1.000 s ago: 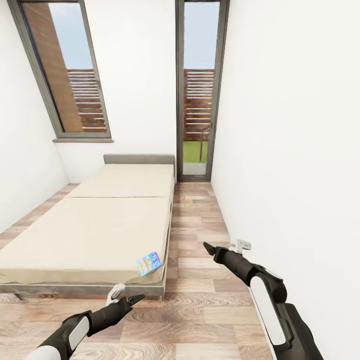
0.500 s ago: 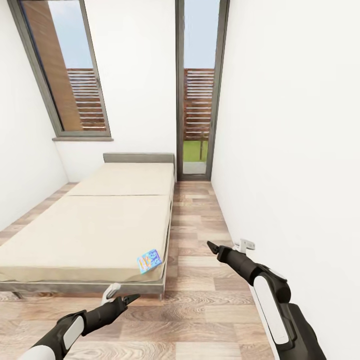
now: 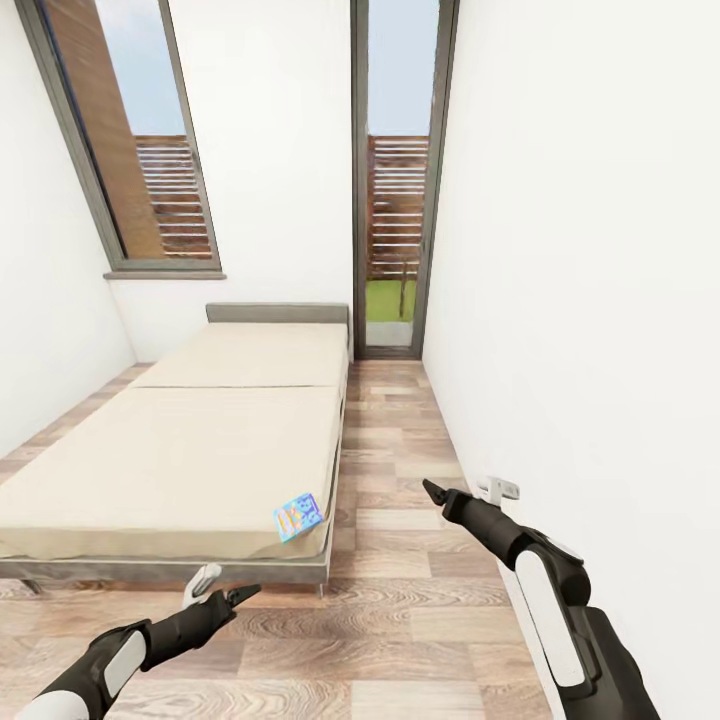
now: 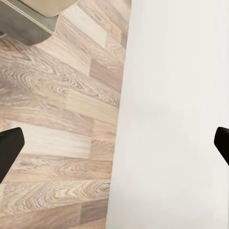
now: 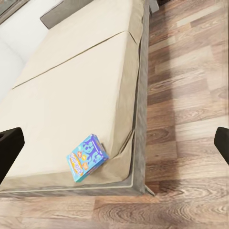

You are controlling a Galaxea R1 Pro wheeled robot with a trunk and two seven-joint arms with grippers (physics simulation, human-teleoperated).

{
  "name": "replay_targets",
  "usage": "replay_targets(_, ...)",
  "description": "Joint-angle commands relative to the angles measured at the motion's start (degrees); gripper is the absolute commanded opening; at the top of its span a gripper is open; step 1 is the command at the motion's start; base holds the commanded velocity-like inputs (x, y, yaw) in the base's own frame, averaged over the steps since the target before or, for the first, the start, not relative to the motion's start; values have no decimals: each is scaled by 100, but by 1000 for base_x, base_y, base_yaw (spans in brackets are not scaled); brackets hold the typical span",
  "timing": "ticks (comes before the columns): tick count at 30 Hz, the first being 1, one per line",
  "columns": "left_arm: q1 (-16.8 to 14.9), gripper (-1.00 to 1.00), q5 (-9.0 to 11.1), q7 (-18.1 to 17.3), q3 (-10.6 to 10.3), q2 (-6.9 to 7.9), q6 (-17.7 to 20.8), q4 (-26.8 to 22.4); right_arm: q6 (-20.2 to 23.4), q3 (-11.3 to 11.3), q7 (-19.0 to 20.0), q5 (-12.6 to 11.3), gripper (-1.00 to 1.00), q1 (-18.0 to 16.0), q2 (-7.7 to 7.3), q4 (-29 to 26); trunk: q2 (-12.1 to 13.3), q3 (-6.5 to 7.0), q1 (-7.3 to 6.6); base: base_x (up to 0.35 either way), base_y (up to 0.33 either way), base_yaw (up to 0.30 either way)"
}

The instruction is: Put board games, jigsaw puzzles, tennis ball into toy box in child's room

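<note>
Change: left arm has slid toward 9 o'clock in the head view and the right arm a little toward 3 o'clock; bed and windows have barely shifted, so the base is nearly at rest.
Left gripper [image 3: 240,593]: empty; its wrist view shows the two tips [image 4: 9,150] far apart, so the fingers are spread. It hangs low over the floor [image 3: 400,620], short of the bed's foot.
Right gripper [image 3: 430,488]: empty, fingers likewise spread wide in its wrist view, aimed at the bed.
Board game [image 3: 298,516]: small blue box with orange print, lying flat on the bed's near right corner, touching nothing else.
Bed [image 3: 200,450]: long cream top, otherwise bare as far as I can see; a second game is not visible.
Why so held: both arms tucked low and forward, probably a carrying posture for driving up.
Edges: the box sits right by the mattress edge, so a nudge could tip it off.
Room: the plank aisle between bed and wall [image 3: 580,300] is narrow; the right arm runs near the wall.
Toy box: cannot tell where.
</note>
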Motion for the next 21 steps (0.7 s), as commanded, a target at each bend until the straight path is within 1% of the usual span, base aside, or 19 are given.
replay_targets(1,-10,100,29,-10,40,5,70,1,37,-39,36,2,100,-4,10,-5,-45,-24,22,0,0,0)
replay_targets(6,-37,100,29,-11,164,16,141,1,33,-103,34,8,100,-3,16,-9,-245,-114,132,0,0,0)
replay_targets(9,-47,100,32,-21,193,21,169,-3,31,-116,34,5,100,-2,7,-14,-366,-168,198,0,0,0)
replay_targets(11,-68,100,33,-70,205,31,204,-9,33,-122,37,3,100,-2,6,-18,-446,-204,242,0,0,0)
replay_targets(14,-133,100,34,-235,216,66,294,-38,35,-155,49,-20,100,-3,8,-18,-566,-258,308,0,0,0)
replay_targets(16,-194,100,32,-353,220,92,376,-64,34,-198,51,-88,100,-2,24,-12,-646,-293,352,0,0,0)
replay_targets(17,-259,100,30,-449,222,113,453,-81,17,-230,51,-206,100,-2,35,9,-686,-311,374,0,0,0)
replay_targets(21,-392,100,32,-554,230,134,547,-100,-69,-254,28,-469,100,-5,48,78,-847,-383,462,0,0,0)
